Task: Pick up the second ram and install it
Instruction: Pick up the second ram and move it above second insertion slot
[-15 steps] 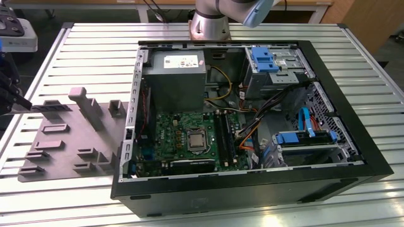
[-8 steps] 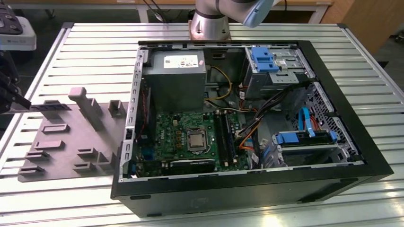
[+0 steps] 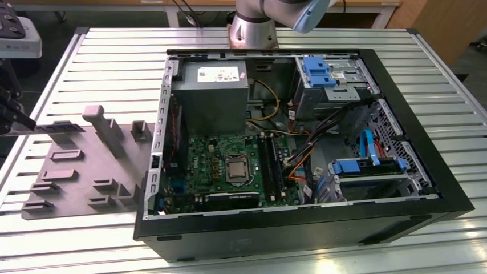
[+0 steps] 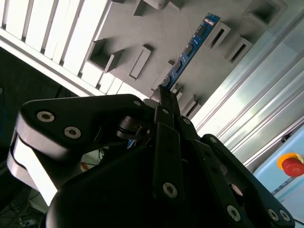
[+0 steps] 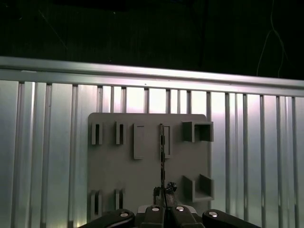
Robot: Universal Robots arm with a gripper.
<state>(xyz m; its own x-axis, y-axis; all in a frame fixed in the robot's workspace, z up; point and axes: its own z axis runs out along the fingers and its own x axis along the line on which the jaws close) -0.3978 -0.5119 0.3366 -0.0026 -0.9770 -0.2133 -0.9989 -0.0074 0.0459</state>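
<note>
The tool (image 4: 164,92) is pinching one end of the ram stick (image 4: 187,52), its fingers pressed together on the thin blue-green board. In the second wrist view the stick reaches out from the fingertips over the grey tray (image 4: 156,28), with its dark chips facing the camera. In the first wrist view the stick (image 5: 162,147) shows edge-on between the tray's raised blocks, and I cannot tell whether it touches the tray (image 5: 109,190). In the exterior view the tool (image 3: 17,114) hangs at the far left, over that tray (image 3: 84,171), well apart from the open computer case (image 3: 426,205) and its green motherboard (image 3: 220,154), both sitting on the ribbed metal tabletop (image 3: 304,40)
</note>
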